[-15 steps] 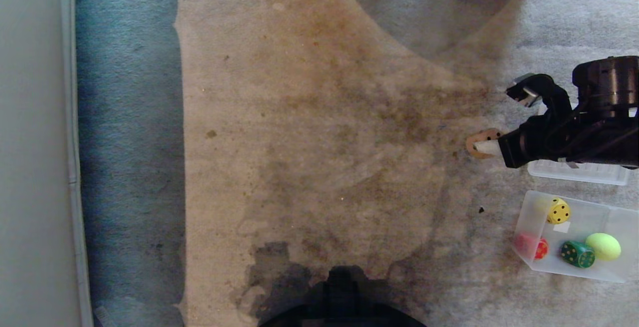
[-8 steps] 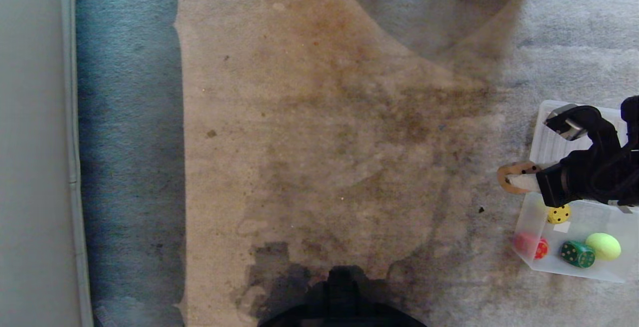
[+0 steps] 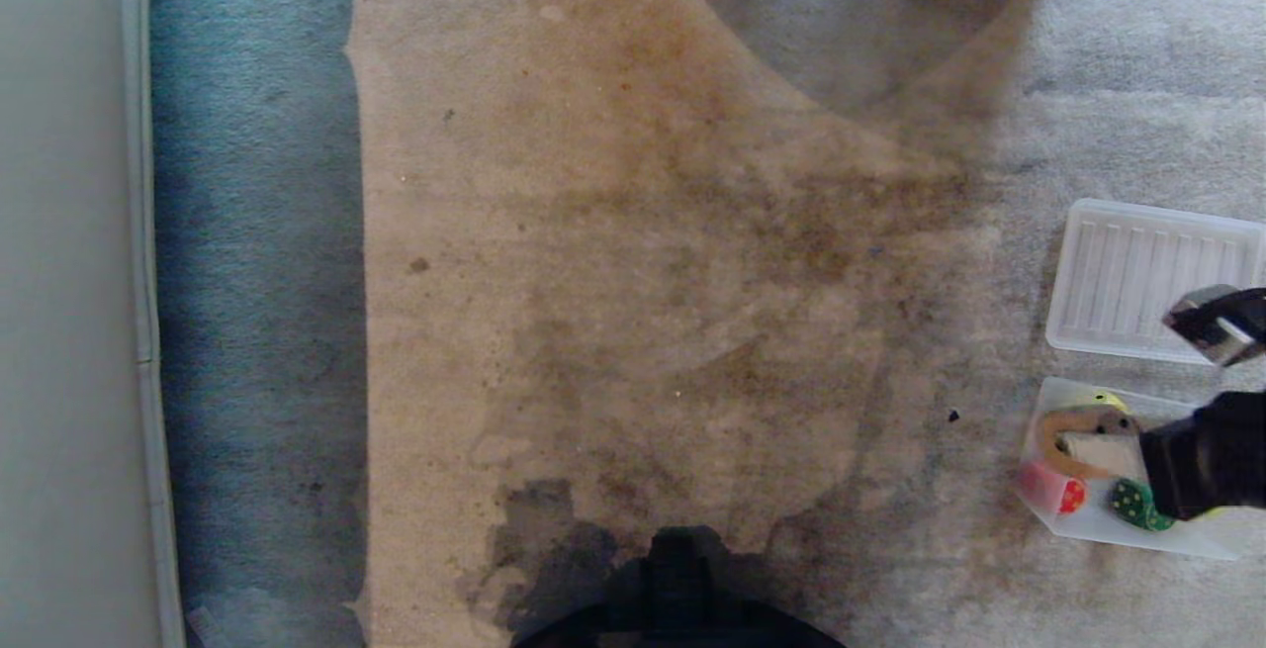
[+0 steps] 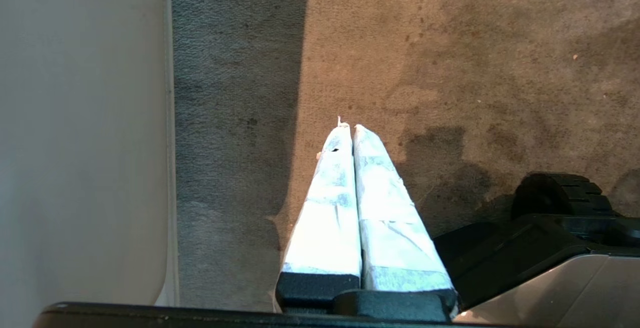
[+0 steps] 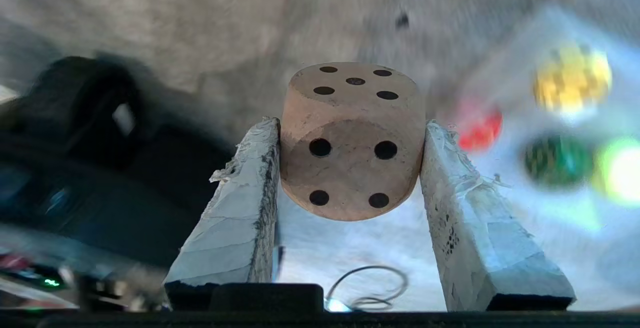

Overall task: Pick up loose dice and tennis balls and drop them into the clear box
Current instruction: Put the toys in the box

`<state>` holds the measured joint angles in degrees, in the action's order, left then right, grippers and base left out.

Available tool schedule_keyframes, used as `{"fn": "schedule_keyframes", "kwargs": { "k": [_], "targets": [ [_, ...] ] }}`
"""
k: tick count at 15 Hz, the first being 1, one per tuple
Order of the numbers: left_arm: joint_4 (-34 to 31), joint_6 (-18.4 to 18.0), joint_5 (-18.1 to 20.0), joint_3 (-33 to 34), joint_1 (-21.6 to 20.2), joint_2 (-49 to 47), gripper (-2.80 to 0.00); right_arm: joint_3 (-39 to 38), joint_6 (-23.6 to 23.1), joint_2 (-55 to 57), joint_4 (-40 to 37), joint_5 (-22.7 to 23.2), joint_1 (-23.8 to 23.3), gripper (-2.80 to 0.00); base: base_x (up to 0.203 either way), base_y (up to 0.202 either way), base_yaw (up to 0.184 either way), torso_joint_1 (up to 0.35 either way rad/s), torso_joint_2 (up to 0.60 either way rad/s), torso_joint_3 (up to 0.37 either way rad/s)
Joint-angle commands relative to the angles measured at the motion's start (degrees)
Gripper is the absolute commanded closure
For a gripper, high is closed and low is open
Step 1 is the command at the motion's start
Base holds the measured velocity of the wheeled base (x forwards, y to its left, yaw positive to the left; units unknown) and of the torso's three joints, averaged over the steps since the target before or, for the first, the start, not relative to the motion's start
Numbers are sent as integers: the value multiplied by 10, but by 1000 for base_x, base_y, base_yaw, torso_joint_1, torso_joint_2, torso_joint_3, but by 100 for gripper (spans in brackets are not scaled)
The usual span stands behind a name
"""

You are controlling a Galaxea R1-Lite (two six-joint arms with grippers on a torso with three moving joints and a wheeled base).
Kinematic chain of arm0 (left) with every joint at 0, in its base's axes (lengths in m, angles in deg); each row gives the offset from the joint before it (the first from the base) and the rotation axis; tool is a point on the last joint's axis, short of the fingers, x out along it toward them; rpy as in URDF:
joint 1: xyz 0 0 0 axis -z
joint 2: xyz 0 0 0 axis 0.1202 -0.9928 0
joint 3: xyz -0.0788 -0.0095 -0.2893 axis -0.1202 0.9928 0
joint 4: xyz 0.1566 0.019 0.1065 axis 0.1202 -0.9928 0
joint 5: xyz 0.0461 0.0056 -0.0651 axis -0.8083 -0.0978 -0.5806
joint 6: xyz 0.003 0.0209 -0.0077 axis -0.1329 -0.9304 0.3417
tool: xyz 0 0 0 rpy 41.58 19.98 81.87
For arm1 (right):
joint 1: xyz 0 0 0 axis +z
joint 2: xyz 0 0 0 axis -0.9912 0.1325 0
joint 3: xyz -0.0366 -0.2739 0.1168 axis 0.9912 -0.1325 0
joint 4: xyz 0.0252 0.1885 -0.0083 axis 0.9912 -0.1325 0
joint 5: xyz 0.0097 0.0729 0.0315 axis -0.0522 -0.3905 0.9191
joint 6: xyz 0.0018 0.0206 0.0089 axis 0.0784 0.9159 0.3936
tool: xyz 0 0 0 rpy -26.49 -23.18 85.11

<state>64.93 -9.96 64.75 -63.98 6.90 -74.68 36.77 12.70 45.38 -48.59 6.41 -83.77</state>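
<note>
The right claw (image 5: 350, 168), clamped on the tan die (image 5: 352, 140), hangs high beside the clear box (image 3: 1048, 509), while the left claw (image 4: 350, 130), fingers together, stays parked.

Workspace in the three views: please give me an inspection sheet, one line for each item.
Surface: stained carpet, beige and grey.
Job's things: tan die clamped between the right gripper fingers, high beside the clear box; yellow die and tennis ball inside the box.
Clutter: red die and green die in the box; ribbed lid lying beside it.
Grippers: right holds the tan die; left gripper shut, empty, above the carpet.
Cables: thin wire loop near the right gripper's base.
Surroundings: pale panel along the left edge.
</note>
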Motion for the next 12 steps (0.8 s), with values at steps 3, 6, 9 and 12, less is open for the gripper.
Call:
{"fn": "schedule_keyframes", "kwargs": {
  "k": [3,6,9,12],
  "targets": [
    [0,0,0,0,0,0,0,-124,22,-412,-44,2,0,0,0,0,0,0,0,0],
    [0,0,0,0,0,0,0,-213,29,-630,-60,-5,7,0,0,0,0,0,0,0],
    [0,0,0,0,0,0,0,-298,39,-687,-58,-27,12,0,0,0,0,0,0,0],
    [0,0,0,0,0,0,0,-333,51,-683,2,-79,14,0,0,0,0,0,0,0]
  ]
}}
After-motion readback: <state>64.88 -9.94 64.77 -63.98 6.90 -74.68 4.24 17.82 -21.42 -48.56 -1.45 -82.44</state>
